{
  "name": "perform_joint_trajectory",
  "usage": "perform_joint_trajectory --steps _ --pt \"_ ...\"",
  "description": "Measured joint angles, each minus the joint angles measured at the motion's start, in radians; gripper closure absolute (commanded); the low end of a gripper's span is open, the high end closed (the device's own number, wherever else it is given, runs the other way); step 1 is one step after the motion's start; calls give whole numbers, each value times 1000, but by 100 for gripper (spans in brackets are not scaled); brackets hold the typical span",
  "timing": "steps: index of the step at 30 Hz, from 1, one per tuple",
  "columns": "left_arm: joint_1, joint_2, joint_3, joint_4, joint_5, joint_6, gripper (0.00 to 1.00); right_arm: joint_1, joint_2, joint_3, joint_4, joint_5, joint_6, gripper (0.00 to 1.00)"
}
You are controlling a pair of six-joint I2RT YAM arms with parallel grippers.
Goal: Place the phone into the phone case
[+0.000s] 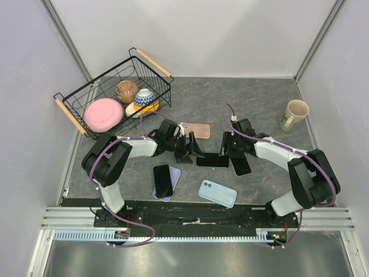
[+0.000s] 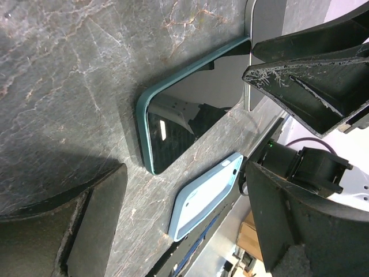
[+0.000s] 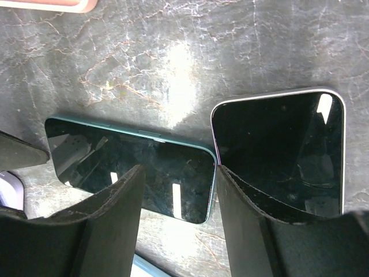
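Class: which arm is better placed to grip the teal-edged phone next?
Probably right: the right gripper, open, straddles one end of the teal-edged phone. The left gripper, also open, is close to it too, but tilted more.

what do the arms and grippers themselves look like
Both the left arm and right arm have chunky black joints joined by white links, with a purple cable looping along each. The left gripper and right gripper carry broad, wedge-shaped black fingers, their edges scuffed pale.

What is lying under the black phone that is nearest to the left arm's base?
A pale purple case lies under the black phone. Only its right edge and near end show; the rest is covered, so whether the phone sits inside it cannot be told.
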Motion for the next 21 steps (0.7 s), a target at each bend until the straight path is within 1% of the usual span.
perform_joint_trajectory --steps 4,6,10,12,18,21 --pt "0 4 -3 24 -13 -8 14 0 9 0 25 -15 4 44" --pt "0 10 -11 56 -14 -17 19 0 12 0 34 -21 6 46" --pt "1 28 -43 155 -1 -53 23 0 15 -8 54 -31 10 48" --pt "3 38 -63 211 9 -77 27 -3 14 -14 65 -34 11 49" --pt "3 62 -116 365 26 -139 32 -10 16 -33 119 -59 24 50" --pt "-1 68 -130 405 25 -154 38 -10 16 -35 130 -67 27 50"
